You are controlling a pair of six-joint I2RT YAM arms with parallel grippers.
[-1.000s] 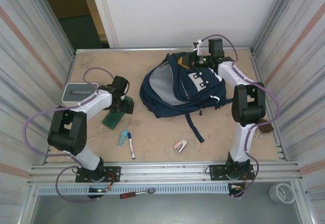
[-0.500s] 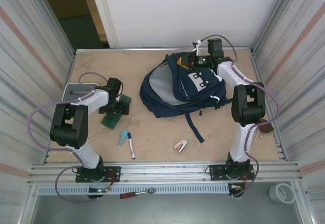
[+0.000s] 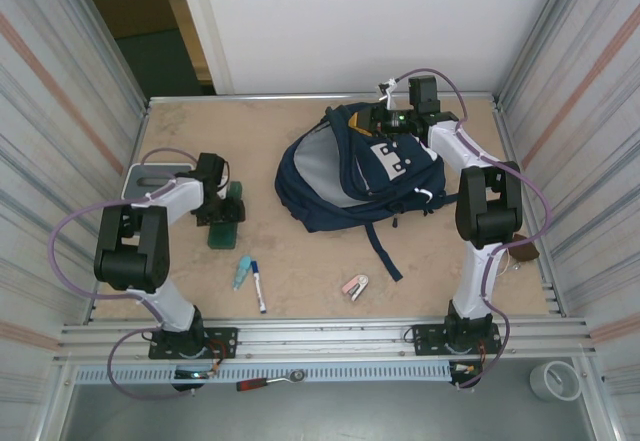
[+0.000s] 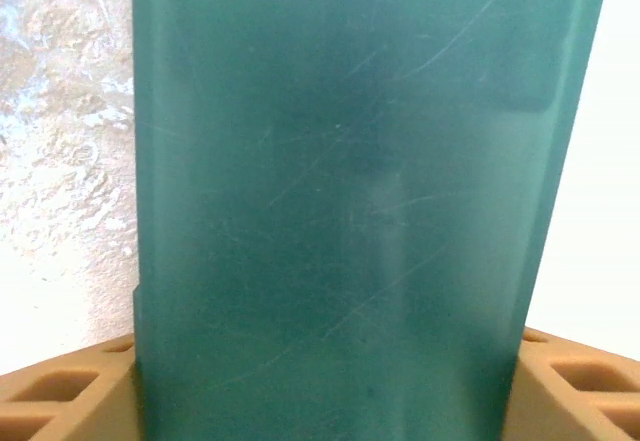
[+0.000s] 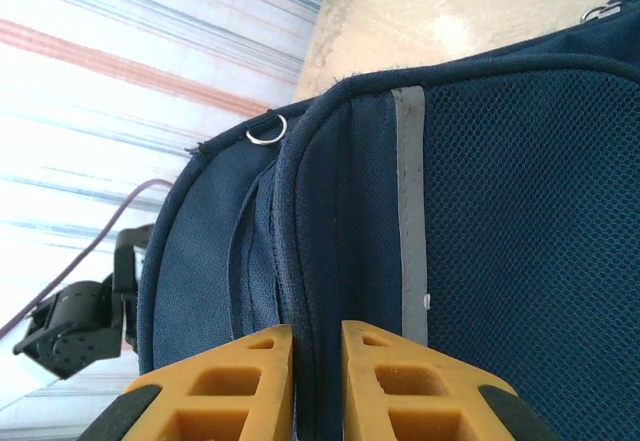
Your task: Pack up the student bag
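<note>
The student bag [image 3: 350,186], navy with a white patch and grey lining, lies at the table's back right with its mouth gaping to the left. My right gripper [image 3: 386,119] sits at the bag's top edge, shut on a fold of its navy rim. In the right wrist view the fabric [image 5: 470,211] is pinched in that gripper [image 5: 318,361], beside a grey stripe. My left gripper [image 3: 221,208] is at the left, closing on a flat dark green case [image 3: 226,226]. The case [image 4: 340,191] runs between both tan fingers [image 4: 60,391].
A grey-white box [image 3: 153,182] stands just left of my left arm. A teal tube [image 3: 242,272], a blue-and-white marker [image 3: 258,286] and a small pink item [image 3: 354,286] lie near the front. The bag's dark strap [image 3: 384,251] trails toward them. Metal walls close both sides.
My left gripper has come down a little and begun closing on the green case, turning it from slanted to nearly straight. The right arm and the bag have not moved.
</note>
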